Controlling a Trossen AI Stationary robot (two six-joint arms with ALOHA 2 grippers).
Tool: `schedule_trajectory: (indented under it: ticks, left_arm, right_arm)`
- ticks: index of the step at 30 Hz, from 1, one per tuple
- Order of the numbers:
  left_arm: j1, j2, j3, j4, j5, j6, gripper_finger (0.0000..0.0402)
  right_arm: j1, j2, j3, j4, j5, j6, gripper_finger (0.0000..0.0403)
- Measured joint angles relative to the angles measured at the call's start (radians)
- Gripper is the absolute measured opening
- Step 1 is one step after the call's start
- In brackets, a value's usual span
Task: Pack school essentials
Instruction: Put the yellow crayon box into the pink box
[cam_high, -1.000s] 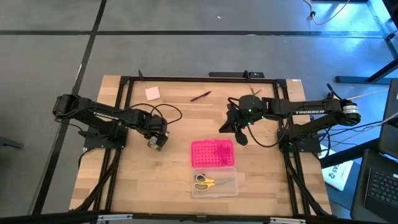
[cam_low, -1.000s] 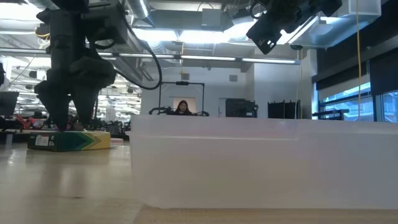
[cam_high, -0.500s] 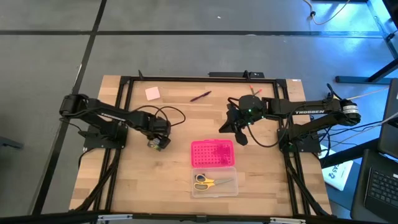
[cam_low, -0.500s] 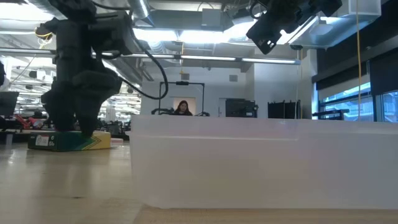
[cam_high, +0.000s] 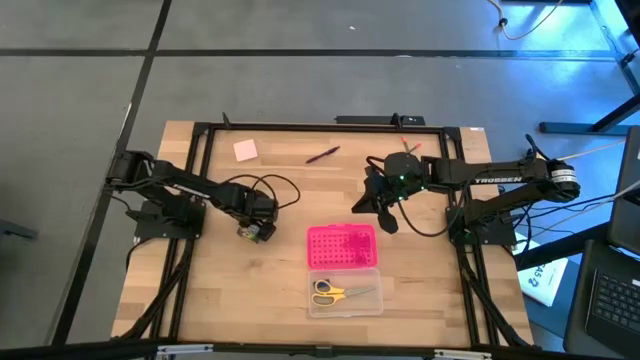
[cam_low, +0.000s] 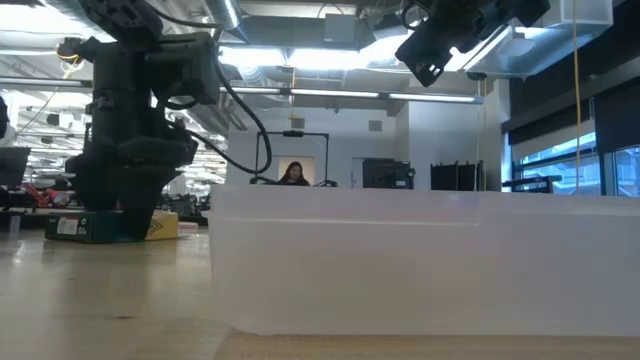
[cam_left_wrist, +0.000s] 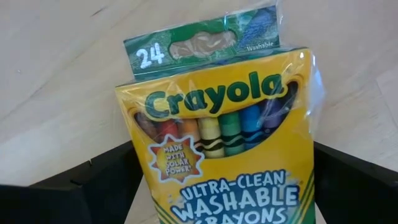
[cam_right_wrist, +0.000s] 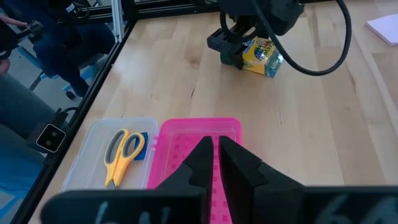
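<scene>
We read the crayon box (cam_left_wrist: 224, 137) as light, stiff cardboard under slick plastic wrap (slippery, and it crushes if pinched hard), so the hold should go across its two long edges, mid-length. It lies flat on the table (cam_high: 280, 300), well left of the clear case (cam_high: 345, 296). The left gripper (cam_high: 255, 230) sits down over the box, fingers spread wide on either side of it, not yet pinching as far as we can tell. The yellow-handled scissors (cam_high: 328, 292) already lie inside the case, whose pink lid (cam_high: 341, 246) is folded open. The right gripper (cam_high: 383, 208) hangs just beyond the lid, fingers nearly together, holding nothing.
</scene>
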Motion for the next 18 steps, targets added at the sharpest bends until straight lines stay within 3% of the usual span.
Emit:
schedule_trajectory:
  ticks: [11, 18]
  left_arm:
    - [0.000, 0.001, -0.002, 0.001, -0.001, 0.007, 0.0391]
    - [0.001, 0.001, -0.003, -0.004, -0.004, 0.007, 0.0341]
  right_arm:
    - [0.000, 0.000, 0.000, 0.000, 0.000, 0.000, 0.0030]
    - [0.000, 0.000, 0.000, 0.000, 0.000, 0.000, 0.0030]
